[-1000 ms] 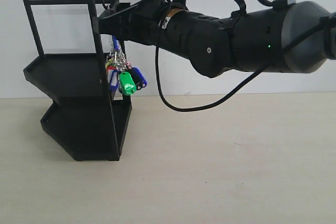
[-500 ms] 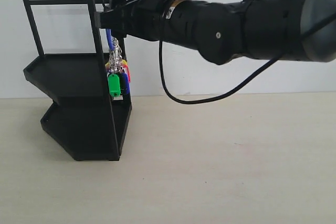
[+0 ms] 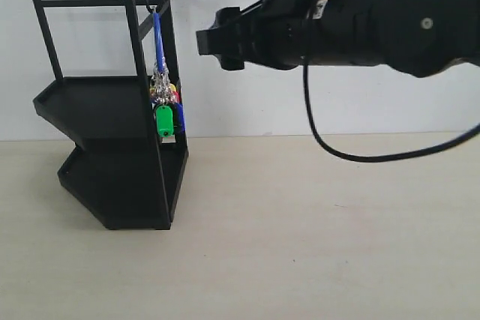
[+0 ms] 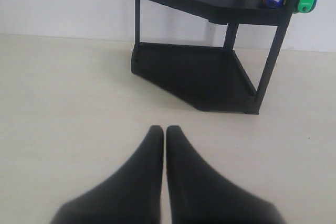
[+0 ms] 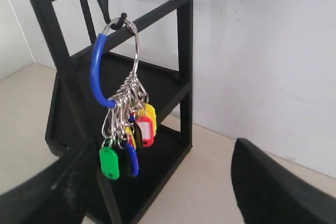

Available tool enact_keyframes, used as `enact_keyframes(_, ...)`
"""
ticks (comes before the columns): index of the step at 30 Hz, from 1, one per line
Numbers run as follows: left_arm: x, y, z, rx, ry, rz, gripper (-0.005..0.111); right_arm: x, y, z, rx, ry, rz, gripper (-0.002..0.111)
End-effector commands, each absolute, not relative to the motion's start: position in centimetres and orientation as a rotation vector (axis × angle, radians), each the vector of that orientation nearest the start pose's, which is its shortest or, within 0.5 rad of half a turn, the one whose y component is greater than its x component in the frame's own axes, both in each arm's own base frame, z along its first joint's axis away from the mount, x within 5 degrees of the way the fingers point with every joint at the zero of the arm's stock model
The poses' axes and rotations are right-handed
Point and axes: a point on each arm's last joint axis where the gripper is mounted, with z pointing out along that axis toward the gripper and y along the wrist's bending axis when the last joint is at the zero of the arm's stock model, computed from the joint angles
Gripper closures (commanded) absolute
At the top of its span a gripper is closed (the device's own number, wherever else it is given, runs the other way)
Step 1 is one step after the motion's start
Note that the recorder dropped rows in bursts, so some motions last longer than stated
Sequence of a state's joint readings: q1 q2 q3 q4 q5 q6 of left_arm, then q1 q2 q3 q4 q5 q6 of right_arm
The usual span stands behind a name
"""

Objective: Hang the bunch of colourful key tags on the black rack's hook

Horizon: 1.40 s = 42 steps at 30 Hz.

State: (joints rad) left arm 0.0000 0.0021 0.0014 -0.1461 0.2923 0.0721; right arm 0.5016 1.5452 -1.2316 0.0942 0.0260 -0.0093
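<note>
Backdrop: plain white wall behind a pale wood-look bench (image 3: 315, 245).
Rack: tall black metal two-tier rack (image 3: 97, 110), at the bench's back edge near the left corner, against the wall.
Hook: small thin black metal hook (image 5: 123, 19) with an upturned tip, on the rack's upper frame, on the side facing the arm.
Bunch: colourful plastic key tag bunch (image 3: 163, 106) hangs from the hook by its blue loop (image 5: 97, 72). The silver ring sits over the hook tip. Green, red, yellow and blue tags dangle beside the upright bar, about level with the upper tray.
Right gripper: black two-finger right gripper (image 3: 217, 41) is up at hook height, clear of the bunch, fingers spread wide with nothing between them.
Left gripper: black left gripper (image 4: 164, 135) is over bare bench, well apart from the rack, fingers pressed together and empty.
Change: a second ago, and half a second ago, the right gripper was tight against the hook with the bunch under it. Now it has let go and backed off toward the bench's right edge. The loop hangs at full length.
Meaning: the hook carries the weight, not the gripper, so the hang looks done.
Remaining: probably just clearing the arm.
Risk: the hook tip looks shallow, so a swing could lift the ring off. No swing blur shows.
</note>
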Motion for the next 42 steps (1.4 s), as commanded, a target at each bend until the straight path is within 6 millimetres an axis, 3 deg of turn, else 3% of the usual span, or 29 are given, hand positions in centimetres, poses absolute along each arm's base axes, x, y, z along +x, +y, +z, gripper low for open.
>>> enact_keyframes(1,5.5,-0.4,18.8,-0.024,1.766,-0.079,0.102,28.9,15.3,35.8,-0.408,1.794,0.378,0.041)
enact_keyframes(4,5.5,-0.4,18.8,-0.024,1.766,-0.079,0.102,25.7,13.7,36.6,-0.442,1.797,0.359,0.041)
enact_keyframes(8,5.5,-0.4,18.8,-0.024,1.766,-0.079,0.102,22.9,12.3,37.0,-0.452,1.816,0.361,0.041)
enact_keyframes(11,5.5,-0.4,18.8,-0.024,1.766,-0.079,0.102,20.6,11.1,37.5,-0.461,1.826,0.364,0.048)
enact_keyframes(19,5.5,-0.4,18.8,-0.024,1.766,-0.079,0.102,15.2,8.5,37.2,-0.449,1.981,0.403,0.109)
enact_keyframes(30,5.5,-0.4,18.8,-0.024,1.766,-0.079,0.102,10.9,6.6,33.4,-0.516,2.424,0.352,0.108)
enact_keyframes(42,5.5,-0.4,18.8,-0.024,1.766,-0.079,0.102,10.8,6.5,33.3,-0.521,2.441,0.348,0.108)
